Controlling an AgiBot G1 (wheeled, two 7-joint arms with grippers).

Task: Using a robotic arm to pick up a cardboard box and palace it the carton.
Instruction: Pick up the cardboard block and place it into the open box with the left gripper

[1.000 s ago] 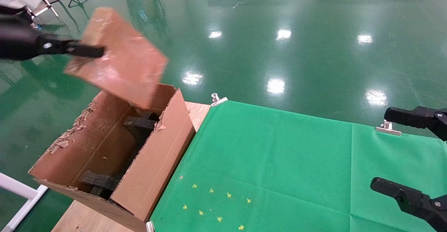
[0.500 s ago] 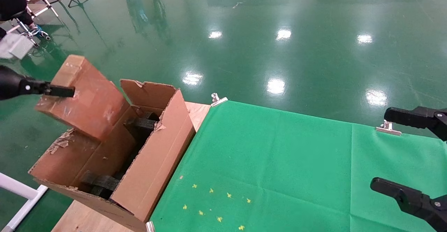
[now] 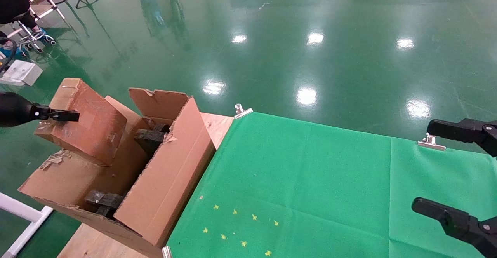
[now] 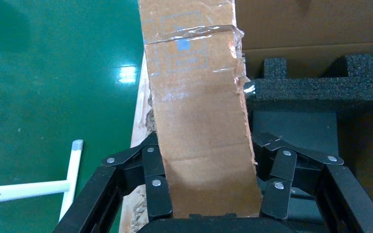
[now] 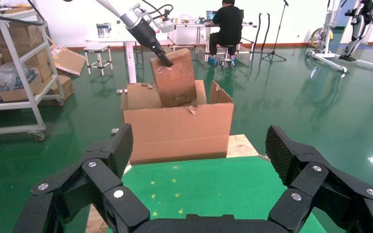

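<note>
The small reddish-brown cardboard box (image 3: 83, 128) is tilted, with its lower edge inside the large brown carton (image 3: 171, 172) against the carton's left flap. My left gripper (image 3: 58, 115) is shut on the box's upper end, at the left of the head view. In the left wrist view the fingers (image 4: 156, 191) clamp both sides of the box (image 4: 199, 121). My right gripper (image 3: 438, 168) is open and empty over the right end of the green cloth. The right wrist view shows the carton (image 5: 177, 131), the box (image 5: 175, 82) and the left arm (image 5: 143, 29) ahead.
Black foam blocks (image 3: 149, 137) lie inside the carton, another near its front end (image 3: 105, 199). The green cloth (image 3: 303, 180) covers the table, held by metal clips (image 3: 242, 111). A white frame (image 3: 23, 211) stands at the lower left. The carton's left flap is ragged.
My left gripper has carried the box down and to the left, from above the carton to its opening. The carton's rim has shifted a little to the left. The right arm has not moved.
</note>
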